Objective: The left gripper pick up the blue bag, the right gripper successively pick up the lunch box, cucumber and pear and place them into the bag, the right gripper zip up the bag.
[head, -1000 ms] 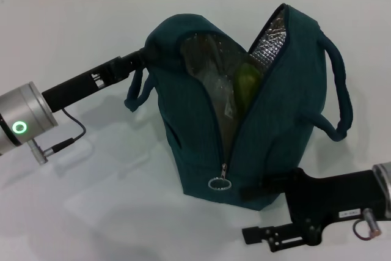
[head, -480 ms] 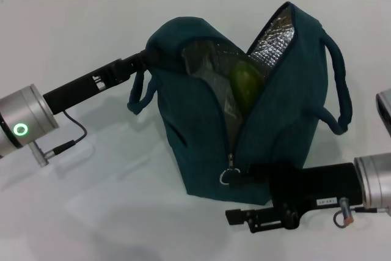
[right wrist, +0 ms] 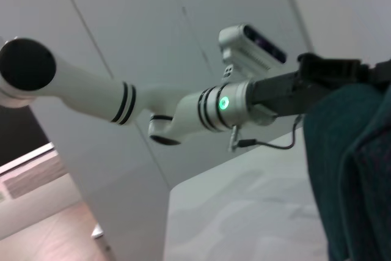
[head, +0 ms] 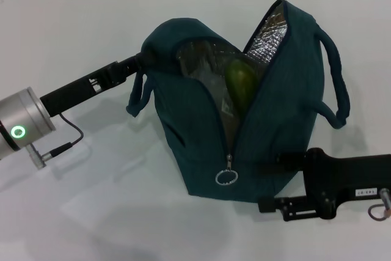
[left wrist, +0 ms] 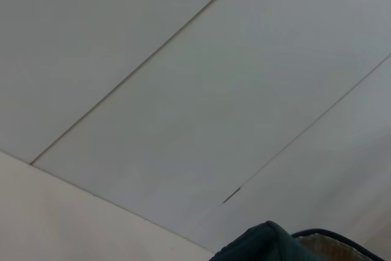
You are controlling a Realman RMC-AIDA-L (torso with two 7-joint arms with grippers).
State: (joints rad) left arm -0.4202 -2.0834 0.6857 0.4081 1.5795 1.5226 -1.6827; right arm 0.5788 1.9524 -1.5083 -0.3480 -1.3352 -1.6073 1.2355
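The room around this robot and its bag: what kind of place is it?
Probably a lab or test room: a bare white table, plain panelled walls, and only a blue bag set out between the robot's arms.

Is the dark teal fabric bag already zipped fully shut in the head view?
No: the dark teal fabric bag gapes open, showing its silver foil lining and a green pear, with the ring zipper pull low down.

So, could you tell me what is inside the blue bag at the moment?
Through the open zip of the blue bag, a green pear shows against the silver lining. Anything deeper, such as the lunch box or cucumber, is hidden by the bag's sides.
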